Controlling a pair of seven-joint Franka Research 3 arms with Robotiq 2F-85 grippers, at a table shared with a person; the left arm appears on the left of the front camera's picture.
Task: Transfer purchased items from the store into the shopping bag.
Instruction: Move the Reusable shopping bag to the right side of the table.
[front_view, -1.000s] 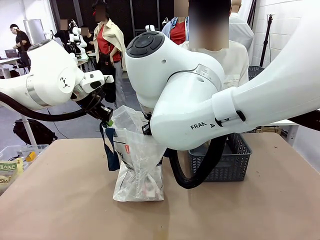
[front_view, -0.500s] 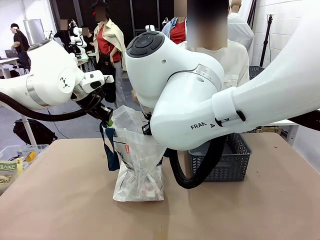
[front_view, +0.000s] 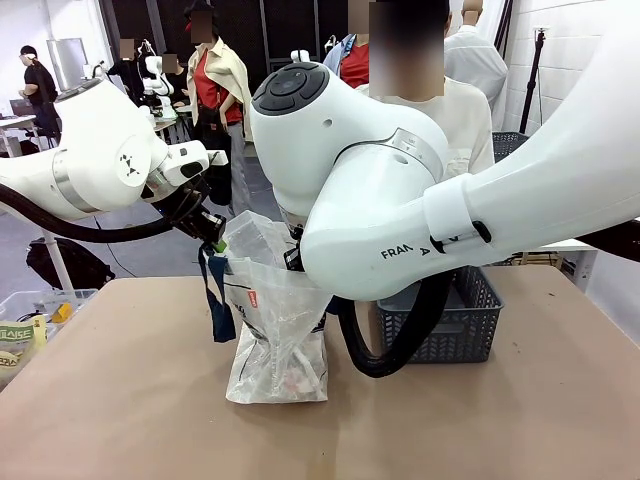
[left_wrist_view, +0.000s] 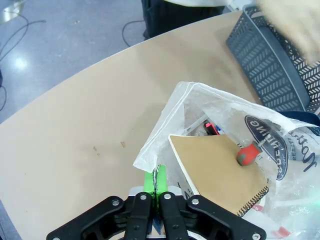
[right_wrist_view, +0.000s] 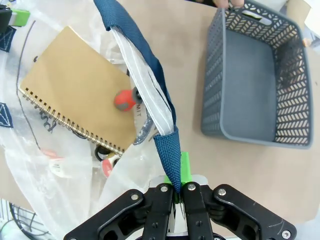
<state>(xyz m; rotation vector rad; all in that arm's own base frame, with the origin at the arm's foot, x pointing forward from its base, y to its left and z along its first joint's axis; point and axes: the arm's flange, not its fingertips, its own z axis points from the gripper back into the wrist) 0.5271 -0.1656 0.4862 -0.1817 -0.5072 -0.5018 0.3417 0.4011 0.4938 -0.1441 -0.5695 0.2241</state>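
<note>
The shopping bag (front_view: 272, 325) stands on the table, translucent white with navy handles. My left gripper (front_view: 213, 243) is shut on its rim at the upper left and holds that side up. In the left wrist view the green pads (left_wrist_view: 149, 181) pinch the plastic edge. My right gripper (right_wrist_view: 176, 184) is shut on a navy handle (right_wrist_view: 150, 75); in the front view the right arm's bulk hides it. Inside the bag lie purchased items: a tan spiral notebook (right_wrist_view: 75, 100) (left_wrist_view: 220, 172), a small red and grey thing (right_wrist_view: 123, 99) (left_wrist_view: 247, 153), and small red-marked packs lower down.
A dark grey mesh basket (front_view: 470, 322) (right_wrist_view: 250, 90) stands just right of the bag. A person stands across the table behind it, with fingers on the basket's far rim (right_wrist_view: 231, 3). A clear bin (front_view: 30, 318) sits at the table's left edge.
The person behind the table has shifted a little to the left. Both arms and the bag stay as they were.
</note>
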